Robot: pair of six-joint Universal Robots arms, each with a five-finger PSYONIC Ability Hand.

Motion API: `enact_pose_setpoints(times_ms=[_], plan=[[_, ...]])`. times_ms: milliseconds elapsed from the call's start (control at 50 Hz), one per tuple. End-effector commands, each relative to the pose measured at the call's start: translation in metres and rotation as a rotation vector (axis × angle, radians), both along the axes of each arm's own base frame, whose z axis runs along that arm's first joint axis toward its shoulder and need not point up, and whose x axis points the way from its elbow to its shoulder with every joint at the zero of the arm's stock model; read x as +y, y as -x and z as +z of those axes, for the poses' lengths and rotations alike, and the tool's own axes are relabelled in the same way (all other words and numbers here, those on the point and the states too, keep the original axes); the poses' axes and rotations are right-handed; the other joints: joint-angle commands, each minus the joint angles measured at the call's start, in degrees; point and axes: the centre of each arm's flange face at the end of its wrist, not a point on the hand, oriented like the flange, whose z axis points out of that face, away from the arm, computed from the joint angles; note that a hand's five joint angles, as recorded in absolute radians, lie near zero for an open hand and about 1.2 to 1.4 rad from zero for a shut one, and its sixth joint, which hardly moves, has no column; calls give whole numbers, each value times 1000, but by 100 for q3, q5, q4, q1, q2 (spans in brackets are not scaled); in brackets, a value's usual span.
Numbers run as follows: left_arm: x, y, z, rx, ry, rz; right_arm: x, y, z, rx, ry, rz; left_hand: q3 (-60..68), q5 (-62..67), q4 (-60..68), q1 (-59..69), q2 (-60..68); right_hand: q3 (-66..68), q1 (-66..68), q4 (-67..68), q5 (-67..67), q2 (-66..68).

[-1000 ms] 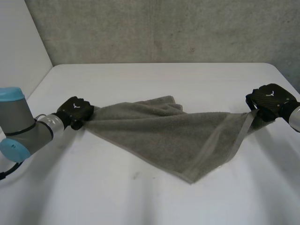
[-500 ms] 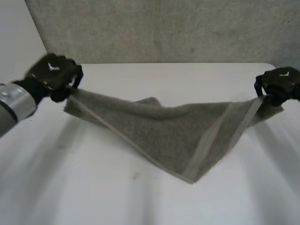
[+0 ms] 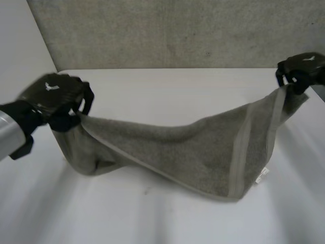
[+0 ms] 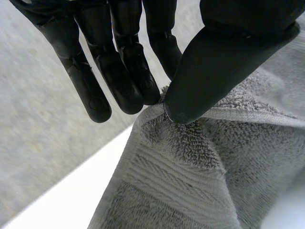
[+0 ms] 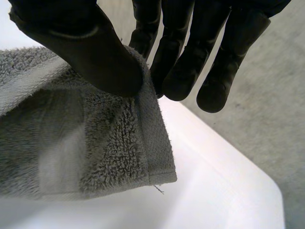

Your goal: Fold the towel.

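**A:** Two hands on the towel, is it correct?

**B:** Yes. In the head view the left hand is at 9 o'clock and the right hand is at 2 o'clock. Both are raised above the white tabletop. The towel hangs between them like a hammock across the middle, and its lowest fold is toward 5 o'clock.

**A:** And the grip?

**B:** In the left wrist view the thumb presses the hem against the tips of the straight fingers, so it is a pinch. If this is exactly a corner, I cannot tell. In the right wrist view the thumb is on one side of the cloth and the fingers are on the other side. They pinch the edge just beside a corner, and this corner hangs free under the thumb.

**A:** Does the towel touch the tabletop?

**B:** The low fold is very near it, but I cannot tell if it touches. A woven band crosses the cloth on the right hand's side. A small white label sits at the edge at 4 o'clock. A grey wall stands at 12 o'clock.
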Motion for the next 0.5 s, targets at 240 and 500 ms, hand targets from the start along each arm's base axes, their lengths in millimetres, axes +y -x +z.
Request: enact_pose_setpoints(times_ms=[240, 500], plan=[[-42, 23, -83, -77, -153, 31, -68, -48, -76, 88, 181, -151, 1036, 1151, 1029, 1245, 1030, -6728, -6704, -6760, -6648, -6695], [-46, 23, -82, -81, -126, 56, -15, -51, -24, 80, 100, -81, 1036, 1151, 1029, 1245, 1030, -6728, -6704, -6760, -6648, -6695]])
